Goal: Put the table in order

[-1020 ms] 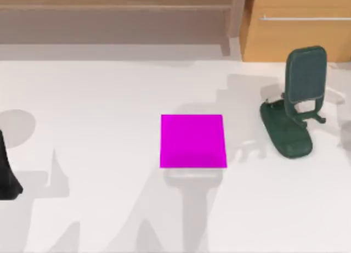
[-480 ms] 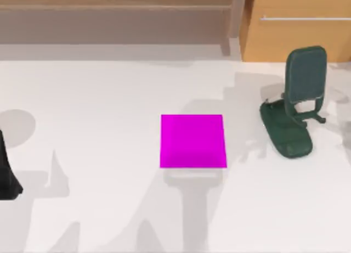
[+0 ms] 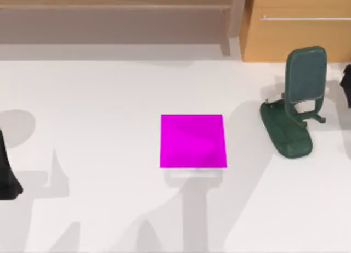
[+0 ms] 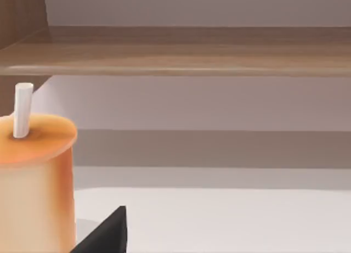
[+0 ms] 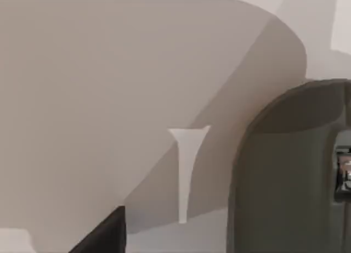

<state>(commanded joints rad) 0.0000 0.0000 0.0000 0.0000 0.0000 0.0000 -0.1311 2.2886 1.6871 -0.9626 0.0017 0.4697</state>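
The white table (image 3: pixel 98 110) carries a magenta square pad (image 3: pixel 193 141) in its middle. A dark green phone stand (image 3: pixel 295 102) stands upright at the right, its backrest close in the right wrist view (image 5: pixel 290 170). My right gripper (image 3: pixel 346 84) shows as a dark shape at the right edge, just right of the stand. At the left edge sits my left gripper (image 3: pixel 6 173), low on the table. Close beside it, the left wrist view shows an orange cup-shaped object (image 4: pixel 34 181) with a white stick standing in its top.
A tan cabinet (image 3: pixel 299 36) with a silver drawer handle stands at the back right. A low wooden shelf (image 3: pixel 115 11) runs along the back edge. Arm shadows lie across the tabletop near the pad and the stand.
A dark part of my right arm has come into the top view at the right edge beside the stand, and its shadows have shifted. The stand, pad and left arm have not moved.
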